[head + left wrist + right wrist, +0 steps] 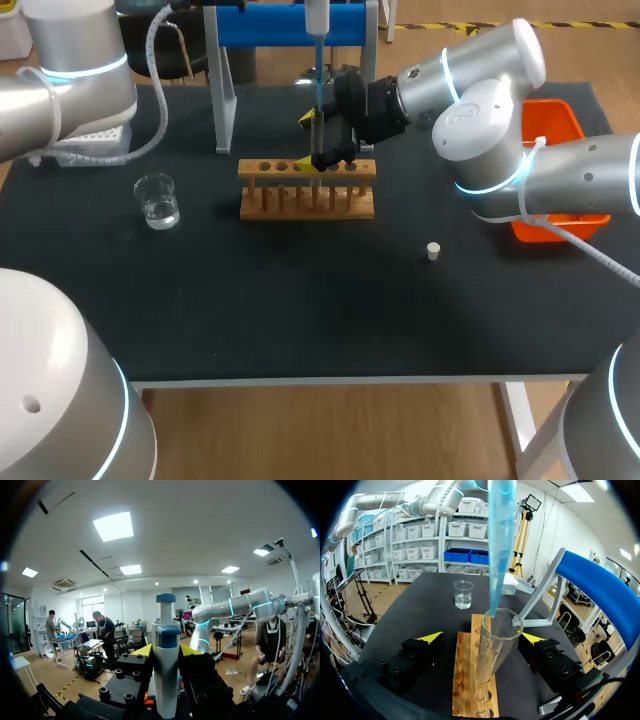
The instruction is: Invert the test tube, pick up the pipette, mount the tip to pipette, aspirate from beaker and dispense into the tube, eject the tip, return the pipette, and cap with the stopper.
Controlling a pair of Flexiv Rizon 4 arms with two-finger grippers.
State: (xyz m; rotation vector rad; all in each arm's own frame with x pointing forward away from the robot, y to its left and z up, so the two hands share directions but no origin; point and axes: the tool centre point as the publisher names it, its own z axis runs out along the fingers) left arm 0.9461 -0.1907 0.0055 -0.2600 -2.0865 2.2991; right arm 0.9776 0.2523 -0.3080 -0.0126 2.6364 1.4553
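Observation:
The pipette (166, 675) stands upright between my left gripper's (166, 652) yellow tips, which are shut on its white body. In the head view the pipette (316, 20) hangs over the wooden rack (307, 190). Its blue tip (496, 545) reaches down into the mouth of the glass test tube (495, 645), which stands upright in the rack (470, 685). My right gripper (482, 639) is open, one finger on each side of the tube and apart from it; in the head view the right gripper (318, 142) is just above the rack. The beaker (157, 200) with clear liquid stands to the rack's left. The stopper (433, 251) lies right of the rack.
A blue-topped pipette stand (290, 25) rises behind the rack. A white tip box (95, 140) sits at the back left, an orange bin (555, 125) at the right edge under my right arm. The beaker (463, 594) is beyond the rack from the right wrist.

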